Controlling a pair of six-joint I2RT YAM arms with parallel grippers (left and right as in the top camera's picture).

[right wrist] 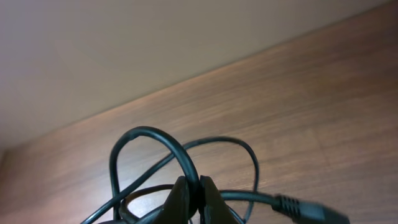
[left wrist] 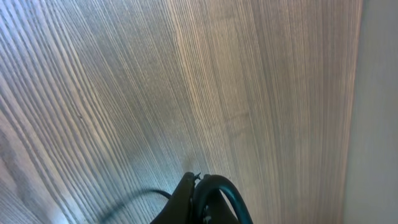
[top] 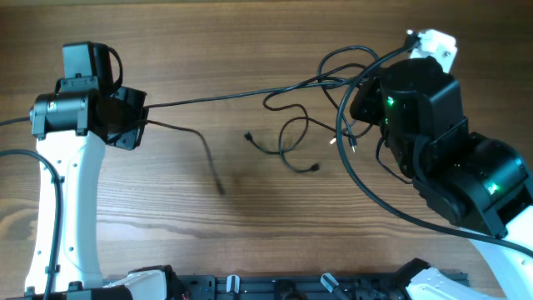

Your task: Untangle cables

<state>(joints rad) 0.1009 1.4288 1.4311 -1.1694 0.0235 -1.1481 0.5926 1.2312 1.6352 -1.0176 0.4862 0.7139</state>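
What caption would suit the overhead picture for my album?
One black cable held taut between left hand and right hand over a wooden table, loose cables tangled nearby.

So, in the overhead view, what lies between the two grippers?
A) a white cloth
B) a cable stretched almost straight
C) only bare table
B: the cable runs almost straight from the shut left gripper across to the shut right gripper.
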